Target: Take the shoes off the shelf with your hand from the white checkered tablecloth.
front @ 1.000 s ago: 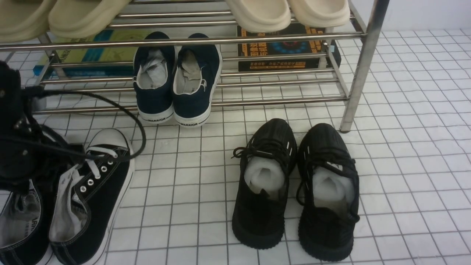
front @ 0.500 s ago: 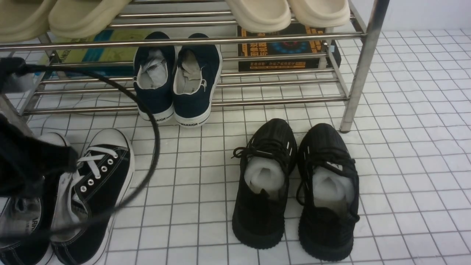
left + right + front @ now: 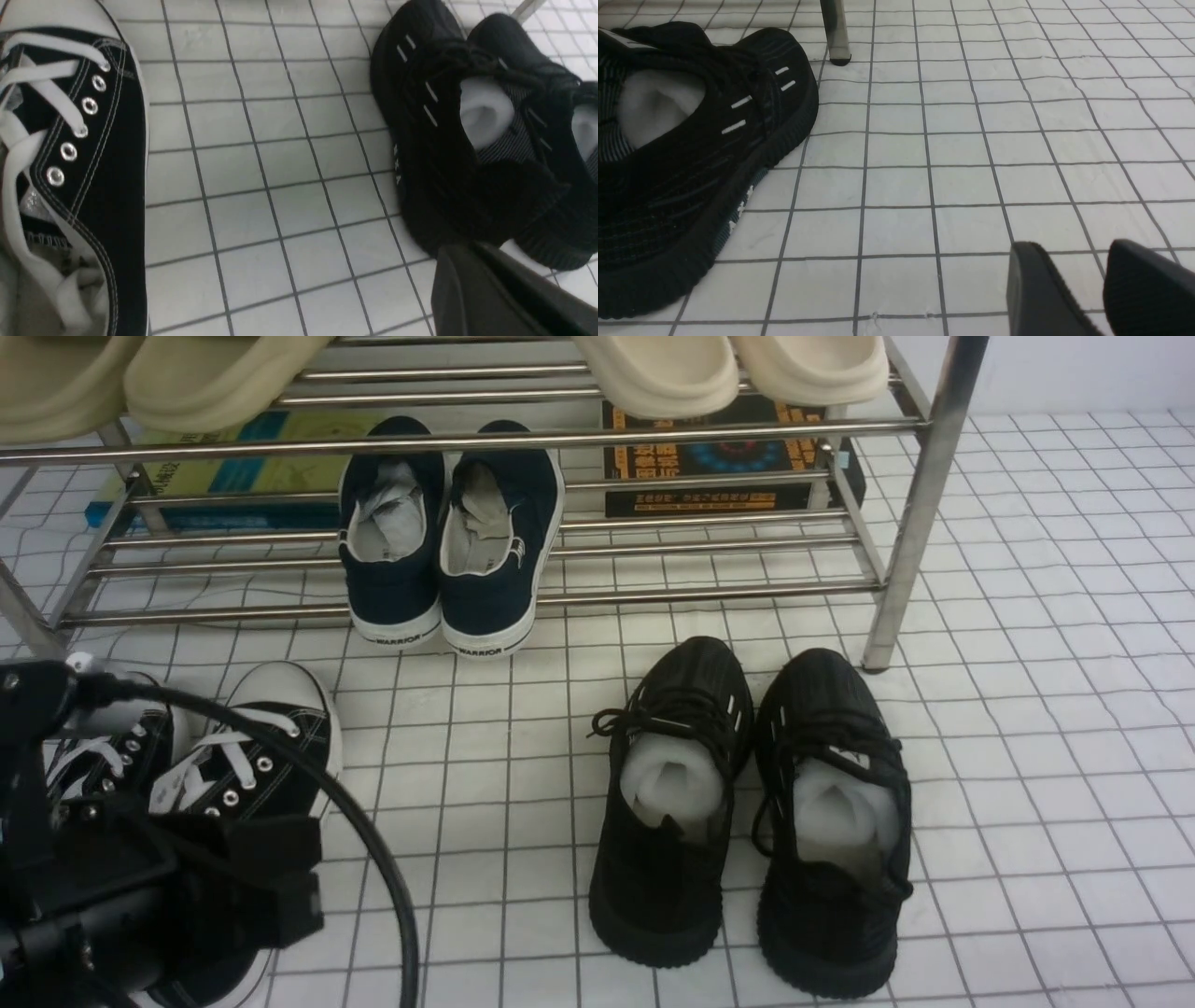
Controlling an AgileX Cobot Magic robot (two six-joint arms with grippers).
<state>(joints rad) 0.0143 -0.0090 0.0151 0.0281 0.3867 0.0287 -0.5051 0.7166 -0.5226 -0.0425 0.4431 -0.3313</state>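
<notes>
Front view: left pincer (image 3: 140, 887) hides shoes' (image 3: 252, 756) heels.

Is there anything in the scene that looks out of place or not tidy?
Mostly tidy. Two things stand out: the black canvas sneakers lie partly hidden under the left gripper and its cable, with loose white laces. Also, two boxes lie on the cloth under the shelf, where shoes would go.

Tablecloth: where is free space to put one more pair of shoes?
Bare white checkered tablecloth lies right of the all-black sneakers, and between them and the black canvas sneakers. Crowded: the left gripper over those sneakers.
</notes>
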